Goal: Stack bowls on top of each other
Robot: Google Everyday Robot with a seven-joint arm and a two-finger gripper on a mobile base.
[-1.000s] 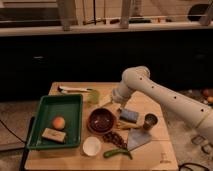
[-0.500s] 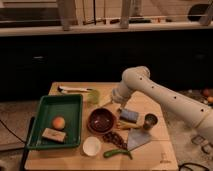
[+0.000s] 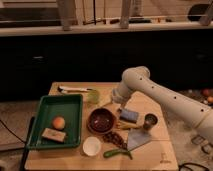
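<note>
Reddish-brown and glossy, the wider round bowl (image 3: 101, 120) lies just in front of the gripper (image 3: 110, 102), toward the near edge of the light wooden table (image 3: 161, 146), and a little lower. The smaller plain white bowl (image 3: 92, 146) is farther out on the same line, past the brown bowl and close to the table's front edge. The two bowls are near each other but not touching.

The gripper hangs at the end of the white arm (image 3: 165, 100), which reaches in from the picture's right, and it sits above the far rim of the brown bowl. We cannot tell whether it is clenched or released, and we see nothing held in it. Just beside it, on the side away from the arm, stands a pale green cup (image 3: 93, 96). A blue sponge (image 3: 130, 115) and a small steel cup (image 3: 150, 120) lie on the arm's side.

We judge that the coming move turns on this line. To put the small bowl into the wide one, the gripper must pass forward over the brown bowl and descend on the white one. Both bowls are round, so no long axis dictates the approach, and there is only one arm to use.

Against the frame a second ago we find almost no difference. The bowls are where they were, and the arm holds much the same pose.
</note>
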